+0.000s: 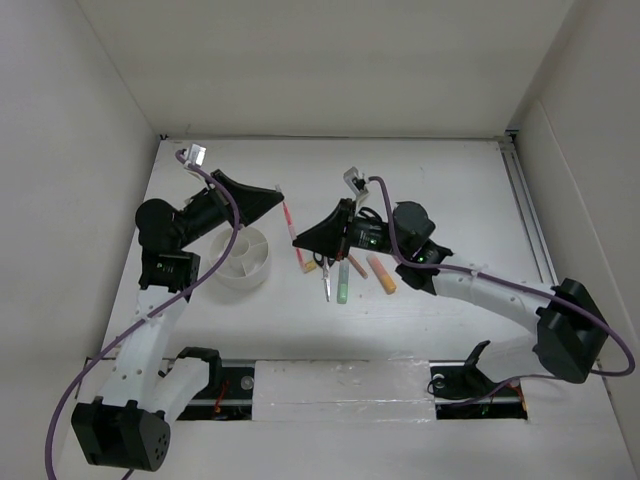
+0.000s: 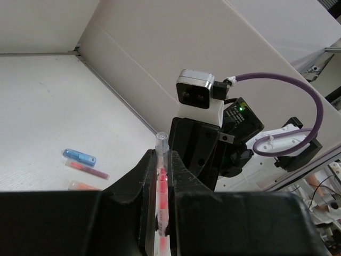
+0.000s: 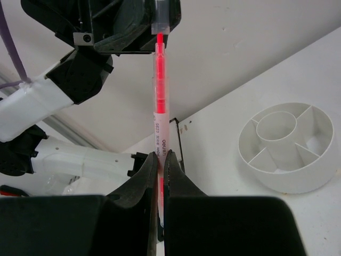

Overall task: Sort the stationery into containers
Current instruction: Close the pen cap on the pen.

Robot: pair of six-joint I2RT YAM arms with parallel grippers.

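Left tool (image 1: pixel 282 203) and right tool (image 1: pixel 297 241) both clamp one pen (image 1: pixel 291 222), at its far end and nearer part respectively. It spans just right of the tub (image 1: pixel 228 278); scissors (image 1: pixel 326 275) lie on the worktop (image 1: pixel 420 180).

White matte table (image 1: pixel 440 180), boxed in on three sides by plain white walls: back wall (image 1: pixel 330 60), left wall (image 1: pixel 60 180), right wall (image 1: pixel 590 170). Metal rail (image 1: pixel 528 215) along the table's right edge. White strip (image 1: pixel 340 388) along the near edge. Soft, even light, faint shadows.
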